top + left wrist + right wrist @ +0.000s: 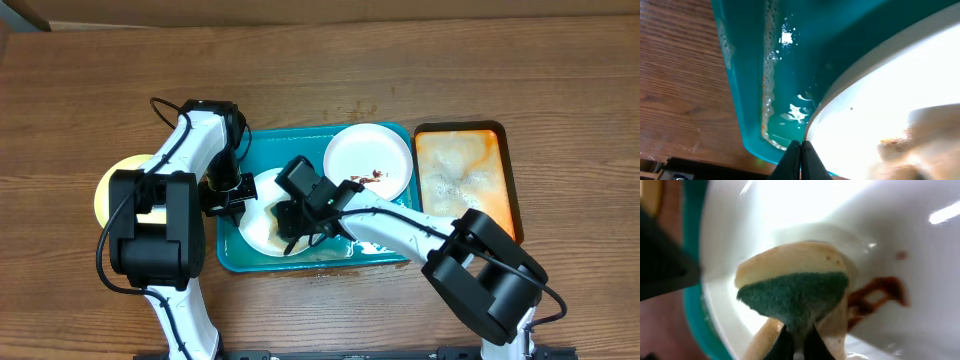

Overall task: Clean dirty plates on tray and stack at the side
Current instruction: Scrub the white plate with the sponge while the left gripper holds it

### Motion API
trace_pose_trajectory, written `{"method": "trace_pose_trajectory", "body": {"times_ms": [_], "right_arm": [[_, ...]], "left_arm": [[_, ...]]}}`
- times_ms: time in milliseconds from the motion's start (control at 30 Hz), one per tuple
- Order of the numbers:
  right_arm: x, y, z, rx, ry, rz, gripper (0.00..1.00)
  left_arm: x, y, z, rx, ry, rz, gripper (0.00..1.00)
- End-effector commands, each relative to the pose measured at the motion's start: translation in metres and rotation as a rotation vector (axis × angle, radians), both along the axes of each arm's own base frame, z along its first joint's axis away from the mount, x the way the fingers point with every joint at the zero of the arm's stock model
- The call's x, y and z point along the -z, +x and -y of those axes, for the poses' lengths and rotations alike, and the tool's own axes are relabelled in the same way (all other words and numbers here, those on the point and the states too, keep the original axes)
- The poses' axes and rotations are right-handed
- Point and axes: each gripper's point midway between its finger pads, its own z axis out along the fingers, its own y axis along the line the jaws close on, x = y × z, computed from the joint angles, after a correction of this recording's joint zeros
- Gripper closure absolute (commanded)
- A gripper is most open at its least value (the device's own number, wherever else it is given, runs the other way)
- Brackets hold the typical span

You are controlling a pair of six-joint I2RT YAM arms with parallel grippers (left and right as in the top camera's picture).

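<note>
On the bench [400, 70], the tray [268, 150] holds a white plate [256, 228] at its left end. The left pincer [800, 145] is shut beside the rim, while the right pincer [799, 338] clamps a sponge [792, 292] to scrub its smears [875, 295].

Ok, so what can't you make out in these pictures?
Yellow plate: in the overhead view, the left arm covers most of it.
Lower white plate: in the overhead view, the right hand hides its middle.
Left hand: in the left wrist view, the bottom edge cuts it off.
Right wrist view: the sponge in the right hand covers part of the plate, and the picture is blurred.
</note>
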Motion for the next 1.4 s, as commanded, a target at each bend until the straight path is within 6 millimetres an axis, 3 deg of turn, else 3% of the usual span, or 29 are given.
{"method": "trace_pose_trajectory", "body": {"times_ms": [0,233,500,600,700,867,967,1167,1233,1367], "right_arm": [[0.013,0.036,0.036,0.115,-0.134,0.091,0.96],[0.012,0.061,0.056,0.166,-0.149,0.12,0.96],[0.018,0.056,0.073,0.181,-0.222,0.1,0.96],[0.023,0.046,0.082,0.174,-0.266,0.062,0.96],[0.027,0.04,0.096,0.195,-0.327,0.043,0.96],[0.028,0.041,0.104,0.204,-0.37,0.055,0.96],[0.028,0.041,0.103,0.202,-0.364,0.052,0.96],[0.028,0.037,0.102,0.193,-0.37,0.047,0.96],[0.029,0.035,0.101,0.188,-0.371,0.046,0.96],[0.029,0.031,0.099,0.178,-0.376,0.044,0.96]], "left_arm": [[-0.006,0.0,0.001,-0.016,0.007,0.022,0.96],[-0.006,0.0,0.001,-0.016,0.007,0.023,0.96],[-0.004,0.005,0.004,-0.022,-0.011,0.044,0.95],[-0.002,0.011,0.013,-0.031,-0.061,0.069,0.68],[0.0,0.02,0.022,-0.014,-0.116,0.105,0.53],[0.003,0.029,0.025,-0.002,-0.126,0.143,0.45],[0.003,0.029,0.027,0.001,-0.128,0.144,0.48],[0.0,0.02,0.028,0.004,-0.14,0.107,0.91],[-0.002,0.015,0.027,0.014,-0.142,0.086,0.96],[-0.005,0.008,0.026,0.027,-0.147,0.057,0.96]]}}
